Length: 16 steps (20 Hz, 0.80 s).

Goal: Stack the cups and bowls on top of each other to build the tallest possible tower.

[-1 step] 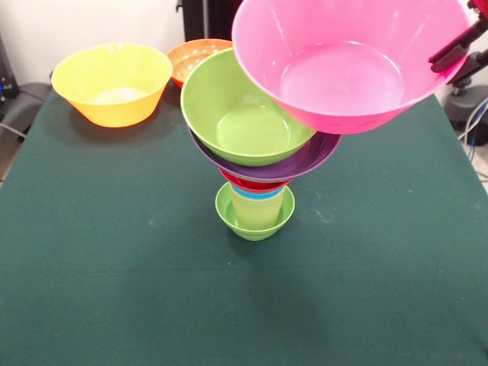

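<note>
Pink bowl [347, 65] carried at upper right, clamped by its rim in the gripper [457, 52]; tower [255, 164] sits lower left of it, frame centre.

Bowl tilted, overlapping the green bowl [240, 114] topping the tower. Yellow bowl [112, 82] and orange bowl [194, 57] wait upper left. Green cloth table [114, 267], open space around.

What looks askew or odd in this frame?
The tower leans: its green bowl and purple bowl sit tilted on narrow cups in the lime-green bowl. The gripper holds the pink bowl tilted by its rim.
</note>
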{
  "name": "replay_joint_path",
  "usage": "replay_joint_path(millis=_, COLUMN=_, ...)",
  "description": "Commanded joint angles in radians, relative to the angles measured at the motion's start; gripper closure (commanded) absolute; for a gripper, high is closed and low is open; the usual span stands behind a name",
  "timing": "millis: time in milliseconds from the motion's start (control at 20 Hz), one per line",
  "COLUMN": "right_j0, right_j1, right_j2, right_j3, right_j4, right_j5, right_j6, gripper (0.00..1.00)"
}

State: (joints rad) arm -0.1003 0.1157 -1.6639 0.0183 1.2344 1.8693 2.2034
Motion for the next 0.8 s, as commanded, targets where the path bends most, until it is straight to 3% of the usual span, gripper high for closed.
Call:
replay_joint_path(millis=50, right_j0=0.002, right_j1=-0.032, right_j2=0.112, right_j3=-0.001, right_j4=-0.135, right_j5=-0.027, right_j6=-0.271, gripper=1.00)
replay_joint_path(millis=350, right_j0=0.007, right_j1=-0.033, right_j2=0.174, right_j3=0.003, right_j4=-0.196, right_j5=-0.038, right_j6=-0.278, gripper=1.00)
replay_joint_path(millis=800, right_j0=0.032, right_j1=-0.040, right_j2=0.333, right_j3=0.035, right_j4=-0.344, right_j5=-0.087, right_j6=-0.288, gripper=1.00)
